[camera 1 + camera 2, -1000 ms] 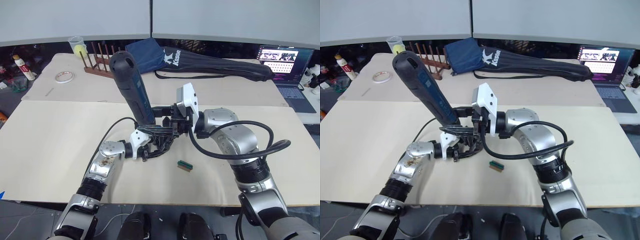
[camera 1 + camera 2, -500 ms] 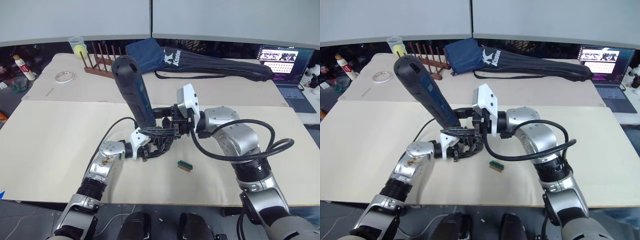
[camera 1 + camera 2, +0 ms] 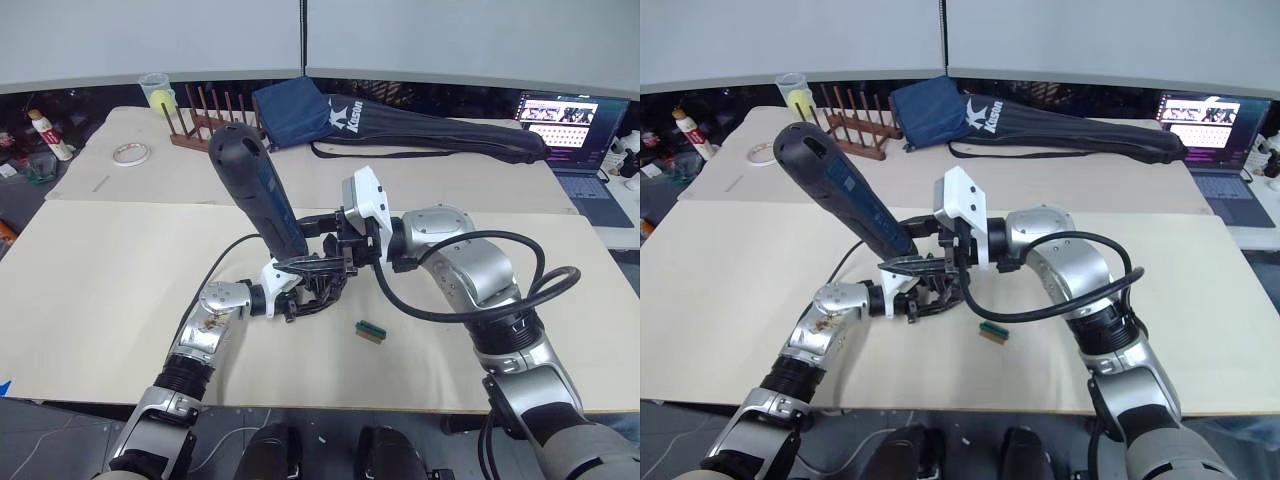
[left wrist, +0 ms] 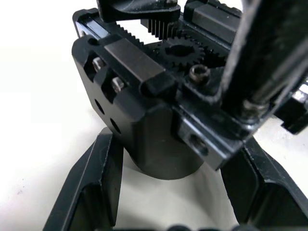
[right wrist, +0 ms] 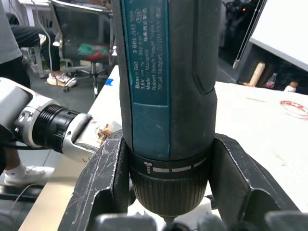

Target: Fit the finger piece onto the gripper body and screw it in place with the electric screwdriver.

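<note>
With the left gripper (image 4: 163, 211) clamped on the gripper body (image 4: 154, 110) just above the bench (image 3: 100, 270) and the right gripper (image 5: 166, 211) clamped on the electric screwdriver (image 3: 255, 195), keep the bit square to the screw and the body steady.

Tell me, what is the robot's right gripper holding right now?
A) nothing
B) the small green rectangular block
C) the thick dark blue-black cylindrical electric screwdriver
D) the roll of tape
C: in the right wrist view the right gripper's two black fingers clamp either side of the thick dark blue-black electric screwdriver, while the small green block lies loose on the table.
</note>
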